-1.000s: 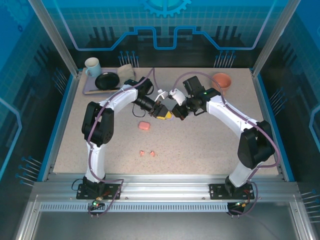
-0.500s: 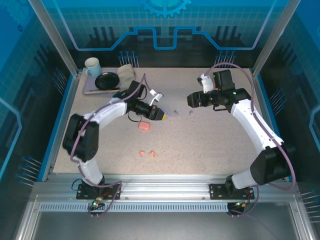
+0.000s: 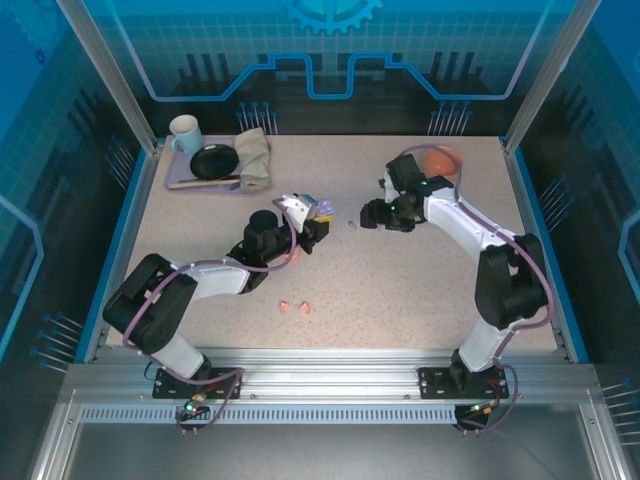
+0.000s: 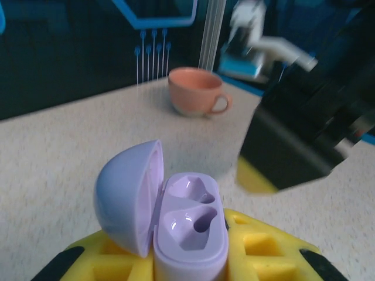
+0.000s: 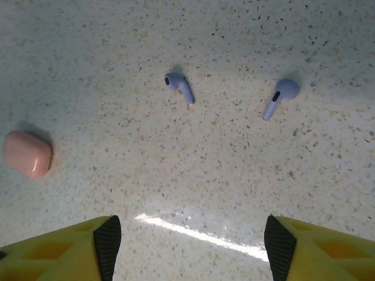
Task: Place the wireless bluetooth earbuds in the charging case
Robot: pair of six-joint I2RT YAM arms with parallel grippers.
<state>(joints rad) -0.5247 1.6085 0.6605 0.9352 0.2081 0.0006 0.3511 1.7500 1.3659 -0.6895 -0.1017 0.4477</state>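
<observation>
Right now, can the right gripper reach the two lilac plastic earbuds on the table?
Likely yes: the open right gripper hangs over the two lilac plastic earbuds, nothing lying between.

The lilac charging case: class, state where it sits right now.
In the left wrist view, the lilac charging case stands open, clamped by the left end effector, with the salmon cup beyond it.

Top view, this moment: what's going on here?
The left gripper is shut on the open lilac case, both sockets empty. The right gripper, jaws open, hovers near the two lilac earbuds lying apart on the table. The closed pink case and pink earbuds lie there untouched.
</observation>
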